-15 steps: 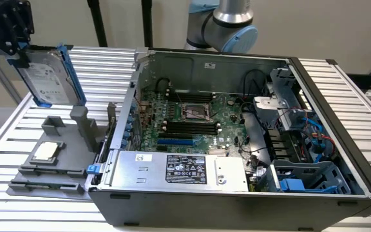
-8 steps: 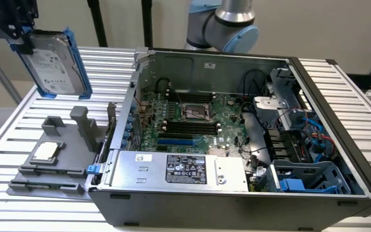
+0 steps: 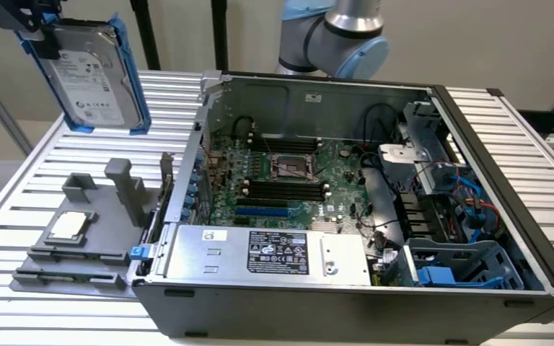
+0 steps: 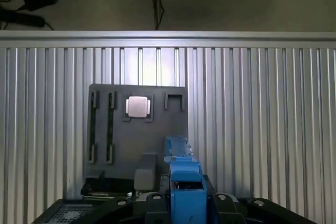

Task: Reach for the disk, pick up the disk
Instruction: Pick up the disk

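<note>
- Gripper [image 3: 38, 34] clamped on top edge of disk [image 3: 94, 72], holding it.
- Disk hanging upright in air, clear of table [image 3: 60, 148], above far corner at exterior view's left.
- Reach done, pick-up done as far as visible.
- Grey tray [image 3: 60, 277] with chip [image 3: 68, 225] below.

Setting was a robotics lab bench. A slatted aluminium worktop [image 3: 37, 166] carried an opened computer case [image 3: 354, 306] with its motherboard [image 3: 291, 176] exposed. A grey parts fixture [image 3: 75, 277] sat near the worktop's edge at the exterior view's left. An industrial robot arm [image 3: 340, 32] rose at the far edge, its gripper [image 3: 38, 37] clamped on the disk [image 3: 89, 76] (loose cables [image 4: 31, 1] lay on bare floor beyond).
</note>
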